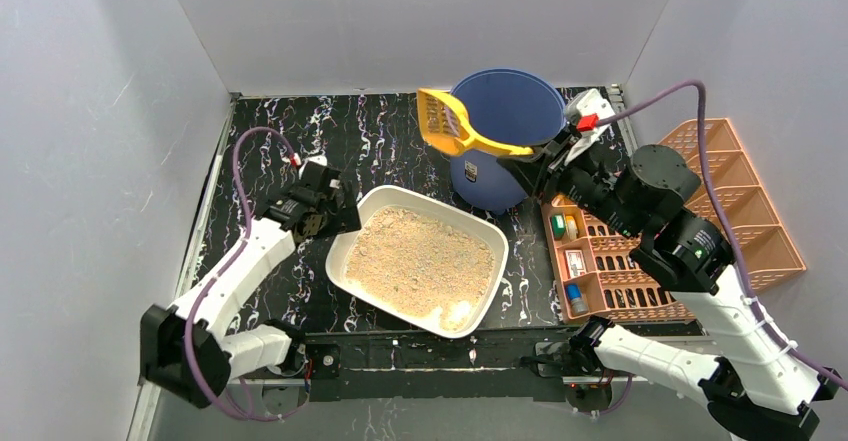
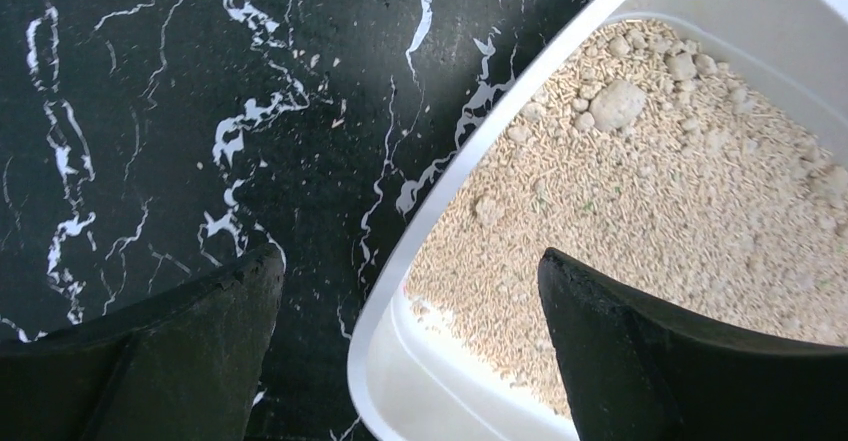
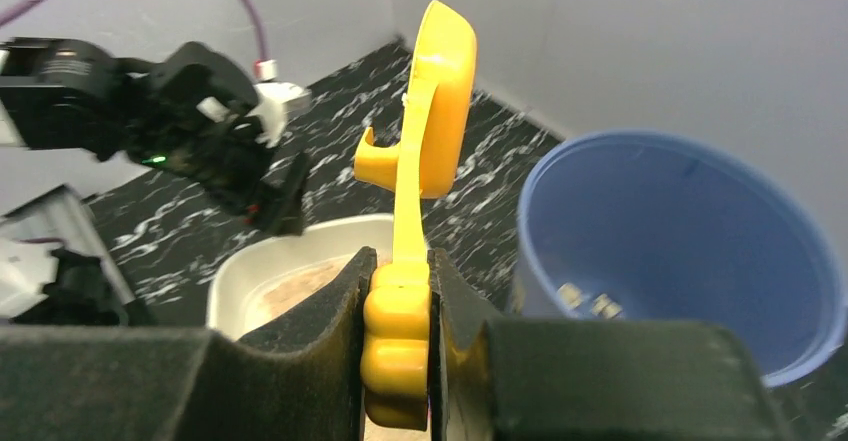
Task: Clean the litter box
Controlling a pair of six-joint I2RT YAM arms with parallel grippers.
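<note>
The white litter box (image 1: 348, 248) with tan litter lies mid-table. My left gripper (image 1: 326, 223) is open and straddles its left rim (image 2: 372, 321), one finger (image 2: 225, 331) outside above the table, the other over the litter. Clumps (image 2: 618, 104) lie in the litter. My right gripper (image 1: 530, 168) is shut on the handle (image 3: 399, 346) of a yellow slotted scoop (image 1: 445, 119). The scoop head (image 3: 440, 101) is tilted on edge beside the left rim of the blue bucket (image 1: 505, 136). The bucket also shows in the right wrist view (image 3: 680, 251), with small bits at its bottom.
An orange-pink lattice organiser rack (image 1: 740, 211) stands at the right with small items (image 1: 572, 261) in its near compartments. Grey walls close in the left, back and right of the black marbled table (image 1: 380, 141).
</note>
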